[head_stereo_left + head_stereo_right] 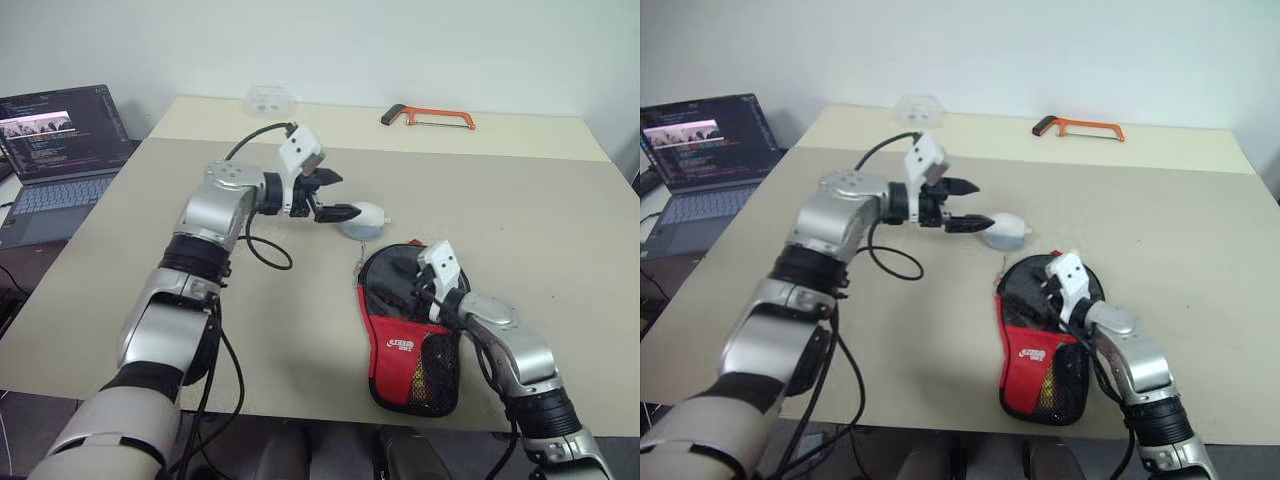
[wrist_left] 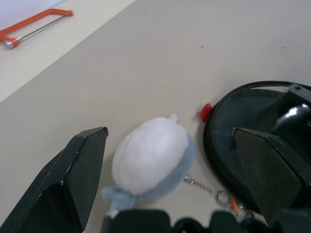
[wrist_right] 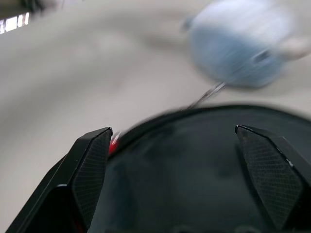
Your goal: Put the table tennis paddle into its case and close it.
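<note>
Case (image 1: pixel 405 330): black/red, lies open-topped on table (image 1: pixel 560 220). R gripper (image 1: pixel 432 290) over its mouth, jaws open; L gripper (image 1: pixel 330 196) open, empty (near white-blue plush toy). Paddle unseen; pin rim before zipping.

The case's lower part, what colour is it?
Red, with a small white logo, below the black top of the case; the left eye view shows it best.

We saw a case (image 1: pixel 402 340) black above and red below with a white logo, a white and pale-blue plush toy, an orange-framed hacksaw (image 1: pixel 430 117) at upper right, and a beige table (image 1: pixel 560 230).
</note>
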